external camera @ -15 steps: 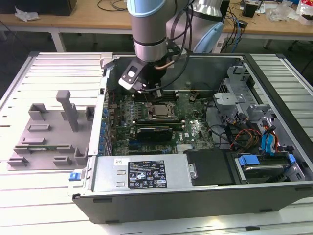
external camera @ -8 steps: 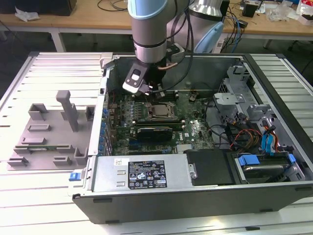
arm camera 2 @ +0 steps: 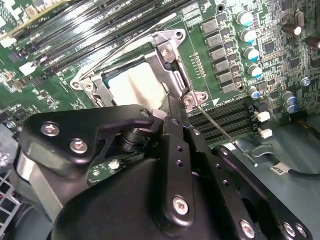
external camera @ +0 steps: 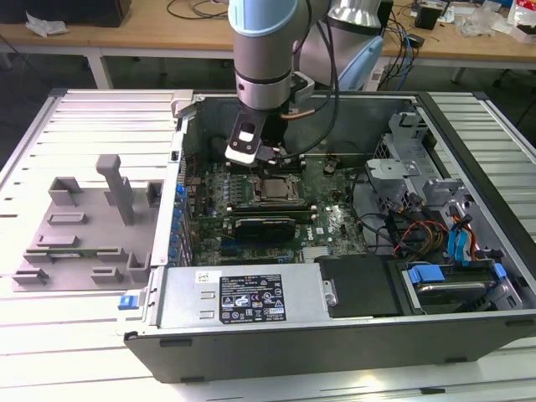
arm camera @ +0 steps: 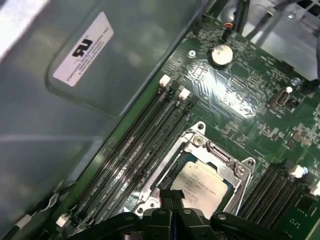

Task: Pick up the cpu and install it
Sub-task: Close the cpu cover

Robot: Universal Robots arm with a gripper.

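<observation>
The cpu (arm camera: 202,186) lies flat inside the metal-framed socket (arm camera: 220,152) on the green motherboard, its silver top facing up. It also shows in the exterior view as the cpu (external camera: 275,189) and in the second wrist view as a pale square, the cpu (arm camera 2: 136,85). My gripper (external camera: 265,159) hangs inside the open computer case just above the socket's edge. In both wrist views its black fingertips (arm camera: 172,199) sit pressed together with nothing between them, close over the rim of the socket frame (arm camera 2: 172,75). A thin wire lever (arm camera 2: 225,132) runs out from the socket corner.
Black memory slots (arm camera: 135,150) flank the socket. The case's side wall (arm camera: 65,125) stands close by. A drive cage and cable bundle (external camera: 419,218) fill the exterior view's right side. A grey fixture (external camera: 92,222) rests on the table at that view's left. The power supply (external camera: 243,297) lines the case's near edge.
</observation>
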